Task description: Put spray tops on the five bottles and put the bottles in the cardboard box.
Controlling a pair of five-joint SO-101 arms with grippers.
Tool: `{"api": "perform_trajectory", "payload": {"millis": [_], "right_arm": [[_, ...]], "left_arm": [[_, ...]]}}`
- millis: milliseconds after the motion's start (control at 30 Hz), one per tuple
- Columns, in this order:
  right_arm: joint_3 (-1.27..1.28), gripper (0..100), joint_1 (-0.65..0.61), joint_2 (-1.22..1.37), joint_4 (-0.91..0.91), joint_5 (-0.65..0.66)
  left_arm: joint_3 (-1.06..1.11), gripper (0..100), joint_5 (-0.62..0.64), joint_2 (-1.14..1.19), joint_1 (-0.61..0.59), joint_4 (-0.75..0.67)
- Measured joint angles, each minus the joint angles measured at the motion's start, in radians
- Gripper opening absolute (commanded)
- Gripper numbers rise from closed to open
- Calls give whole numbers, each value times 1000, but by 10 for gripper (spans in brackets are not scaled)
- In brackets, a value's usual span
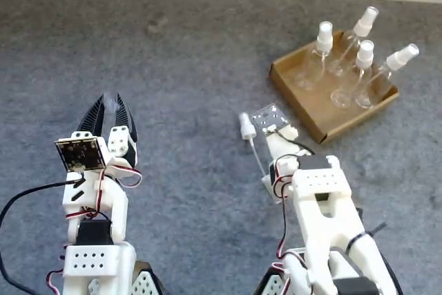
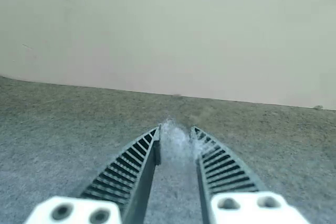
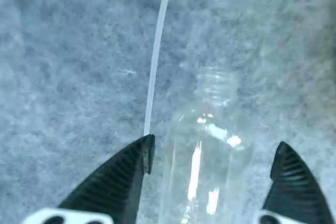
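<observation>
Left hand (image 2: 176,135): black ribbed fingers nearly together, pinching a small translucent piece (image 2: 177,141) over the grey carpeted desk (image 1: 193,67).
Right hand (image 3: 215,145): fingers wide apart, straddling an uncapped clear plastic bottle (image 3: 210,108) lying on the desk.
Loose white spray top (image 1: 246,126): just beside that bottle.
Brown cardboard box (image 1: 290,91): holds four capped clear bottles (image 1: 324,46).

No legible txt, no labels, nos. or signs anywhere

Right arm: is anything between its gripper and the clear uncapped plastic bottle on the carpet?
Nothing visible. The clear uncapped plastic bottle lies between the open fingers of the right gripper. The thin tube of the white spray top runs beside the bottle, apart from it.
</observation>
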Motion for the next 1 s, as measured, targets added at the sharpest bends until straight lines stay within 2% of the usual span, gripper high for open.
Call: {"api": "perform_trajectory", "payload": {"millis": [200, 400, 600, 1000], "right_arm": [[-2, 311, 0, 77, -54, 0], [-2, 309, 51, 129, -57, -2], [-3, 178, 55, 147, -63, -3], [-5, 171, 64, 147, -71, -2]], "left_arm": [[0, 66, 0, 0, 0, 0], [0, 66, 0, 0, 0, 0], [0, 66, 0, 0, 0, 0], [0, 66, 0, 0, 0, 0]]}}
